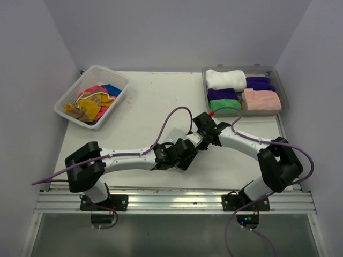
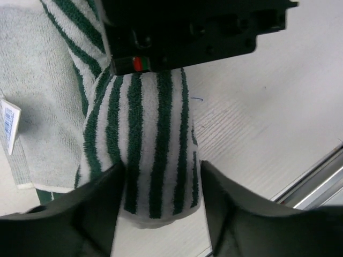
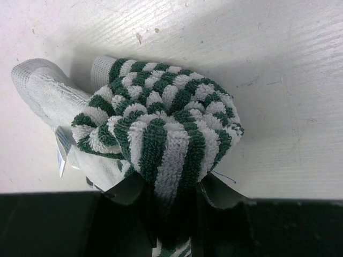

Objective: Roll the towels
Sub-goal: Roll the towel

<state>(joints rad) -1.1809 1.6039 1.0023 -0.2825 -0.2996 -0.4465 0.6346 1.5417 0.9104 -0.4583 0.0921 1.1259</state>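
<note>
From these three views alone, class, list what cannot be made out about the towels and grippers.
Top view: striped towel mostly hidden under both wrists.
Left wrist view: its rolled far end hidden behind right gripper; whether left gripper presses it, unclear; label too small to read.
Top view, basket: heaped towels, count unclear.

Top cam's mounted high up behind both arm bases, looking down across the whole worktop. The two wrist cams are jammed in super close, both on the same striped towel, facing it from the same side.
</note>
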